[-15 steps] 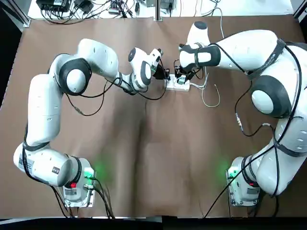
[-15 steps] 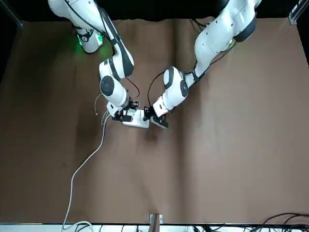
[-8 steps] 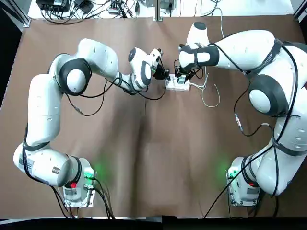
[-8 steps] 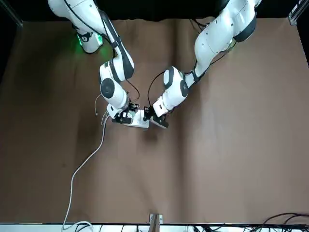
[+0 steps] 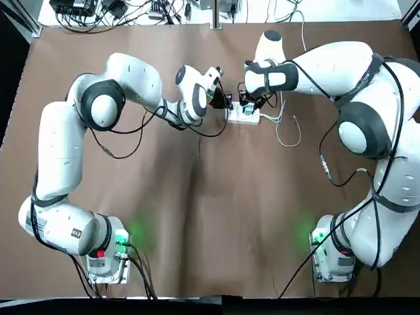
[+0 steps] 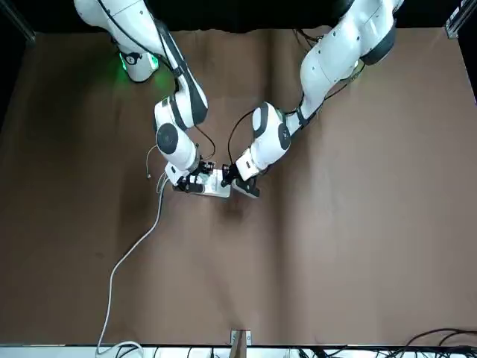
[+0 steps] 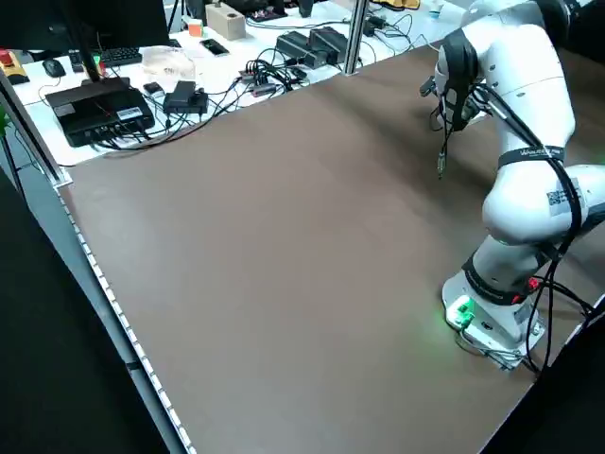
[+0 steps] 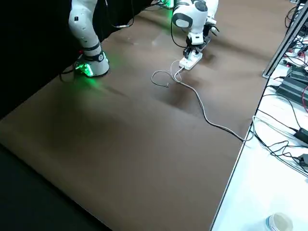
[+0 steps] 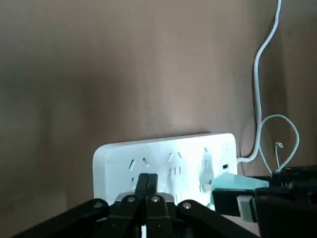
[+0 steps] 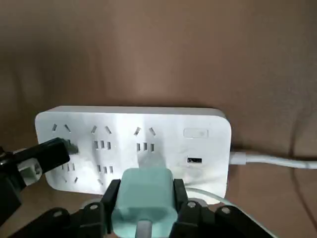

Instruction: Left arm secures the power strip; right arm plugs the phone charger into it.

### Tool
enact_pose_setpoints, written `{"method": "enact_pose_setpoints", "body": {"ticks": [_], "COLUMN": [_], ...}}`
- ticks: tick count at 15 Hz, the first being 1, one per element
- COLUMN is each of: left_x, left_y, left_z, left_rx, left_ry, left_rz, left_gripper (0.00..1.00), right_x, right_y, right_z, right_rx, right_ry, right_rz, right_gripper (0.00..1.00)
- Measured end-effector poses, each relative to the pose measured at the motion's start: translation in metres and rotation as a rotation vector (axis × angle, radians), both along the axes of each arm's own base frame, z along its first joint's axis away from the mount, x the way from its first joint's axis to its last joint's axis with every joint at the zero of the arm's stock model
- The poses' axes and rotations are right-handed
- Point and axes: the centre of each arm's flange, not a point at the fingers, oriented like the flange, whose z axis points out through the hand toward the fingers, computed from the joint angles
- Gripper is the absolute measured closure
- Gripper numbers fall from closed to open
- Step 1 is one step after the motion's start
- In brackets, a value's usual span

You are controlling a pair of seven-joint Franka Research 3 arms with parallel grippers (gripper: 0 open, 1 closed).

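Teal phone charger (image 10: pixel 144 201) sits between the right gripper's (image 10: pixel 144 198) closed-in jaws, over the socket face of the white power strip (image 10: pixel 133 144) on the brown worktop (image 10: pixel 158 54). Left gripper's (image 9: pixel 147 181) jaws meet, at the strip's other end.

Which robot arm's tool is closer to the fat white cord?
The right. Its tool grips the phone charger over the power strip, near the end where the cord comes out. The left tool is toward the strip's other end.
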Motion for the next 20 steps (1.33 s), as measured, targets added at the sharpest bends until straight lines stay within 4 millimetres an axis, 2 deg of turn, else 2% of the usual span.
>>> {"method": "enact_pose_setpoints", "body": {"ticks": [11, 20], "left_x": [0.000, 0.000], "left_y": [0.000, 0.000], "left_z": [0.000, 0.000], "left_rx": [0.000, 0.000], "left_ry": [0.000, 0.000], "left_rz": [0.000, 0.000], "left_gripper": [0.99, 0.99], "right_x": [-0.002, 0.005], "right_y": [0.007, 0.016], "right_z": [-0.005, -0.006], "right_rx": [-0.021, -0.066], "right_ry": [0.005, 0.039], "right_rz": [-0.004, -0.004], "right_gripper": [0.52, 0.52]}}
